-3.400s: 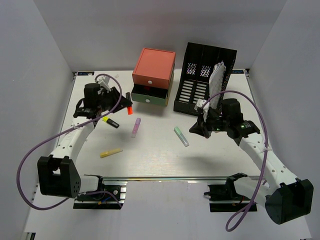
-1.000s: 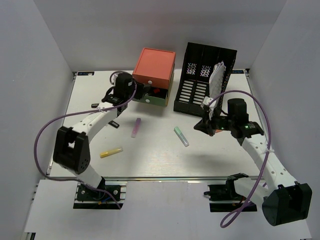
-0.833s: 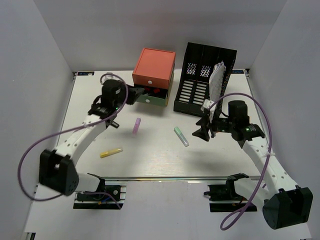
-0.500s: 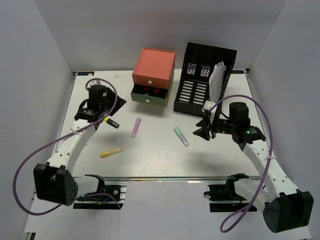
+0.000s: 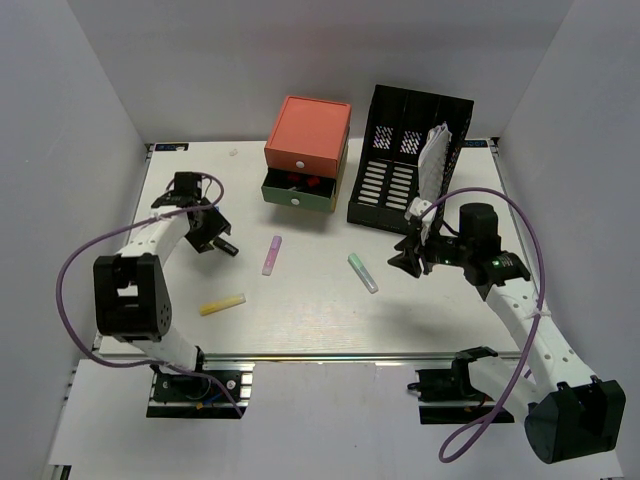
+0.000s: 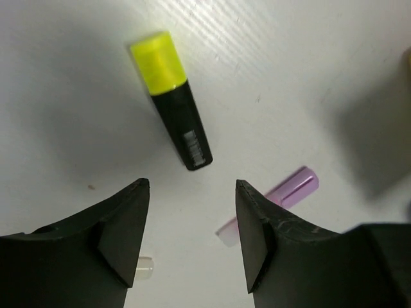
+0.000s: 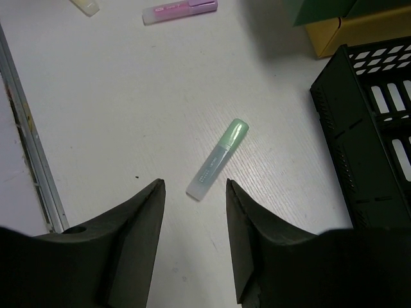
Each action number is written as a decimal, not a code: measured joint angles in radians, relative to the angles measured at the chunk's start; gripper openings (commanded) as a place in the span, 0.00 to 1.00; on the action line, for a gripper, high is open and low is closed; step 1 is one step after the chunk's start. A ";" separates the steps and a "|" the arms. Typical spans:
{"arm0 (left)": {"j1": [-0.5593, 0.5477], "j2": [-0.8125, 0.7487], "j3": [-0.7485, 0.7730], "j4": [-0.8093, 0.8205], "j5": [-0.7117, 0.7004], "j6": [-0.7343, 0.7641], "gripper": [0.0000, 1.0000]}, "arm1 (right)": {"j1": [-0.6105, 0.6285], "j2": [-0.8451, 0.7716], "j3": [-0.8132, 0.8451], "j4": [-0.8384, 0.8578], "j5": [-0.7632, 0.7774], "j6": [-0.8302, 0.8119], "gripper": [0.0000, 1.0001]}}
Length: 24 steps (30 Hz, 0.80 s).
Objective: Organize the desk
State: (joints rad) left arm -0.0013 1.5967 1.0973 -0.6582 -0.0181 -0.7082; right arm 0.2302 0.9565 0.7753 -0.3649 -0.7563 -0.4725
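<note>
Left hand [image 6: 191, 192] is open, hanging over a black pen [image 6: 170, 99] with a yellow cap. Right hand [image 7: 194, 192] is open too, above a green pen [image 7: 217, 159]. Under both lies the surface [image 5: 320, 320]. It is big, white and flat, with a shiny metal rail [image 5: 350, 355] along its near edge. A box of drawers [image 5: 308, 130] and a black rack [image 5: 385, 180] stand at its far side.

The left arm [image 5: 150, 235] stretches away from its base, and the left pincer [image 6: 191, 192] points down, jaws apart and empty. The right arm [image 5: 515, 300] bends inward, and the right pincer [image 7: 194, 189] is likewise spread, gripping nothing.
</note>
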 measured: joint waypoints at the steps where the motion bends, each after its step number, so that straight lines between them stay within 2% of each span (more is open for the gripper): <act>1: 0.000 0.021 0.027 -0.006 -0.009 0.006 0.66 | 0.000 0.000 0.000 0.001 0.002 0.000 0.49; 7: 0.002 0.114 0.108 -0.024 -0.046 0.011 0.70 | 0.000 0.000 0.000 0.002 0.010 0.001 0.49; 8: 0.002 0.129 0.116 -0.027 -0.050 0.011 0.92 | 0.000 0.000 0.000 0.002 0.011 0.001 0.49; 12: 0.002 0.191 0.147 -0.041 -0.054 0.000 0.94 | 0.000 0.000 0.000 0.002 0.017 0.001 0.49; 16: 0.002 0.220 0.150 -0.042 -0.053 -0.007 0.91 | 0.000 0.000 0.000 0.002 0.022 0.001 0.49; 19: 0.002 0.229 0.153 -0.041 -0.053 -0.016 0.83 | 0.000 0.000 0.000 0.002 0.026 0.000 0.49; 24: 0.002 0.245 0.157 -0.037 -0.054 -0.028 0.64 | 0.000 0.000 0.000 0.002 0.032 -0.001 0.49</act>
State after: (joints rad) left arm 0.0010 1.8420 1.2541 -0.6956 -0.0719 -0.7361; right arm 0.2298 0.9565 0.7750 -0.3630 -0.7242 -0.4732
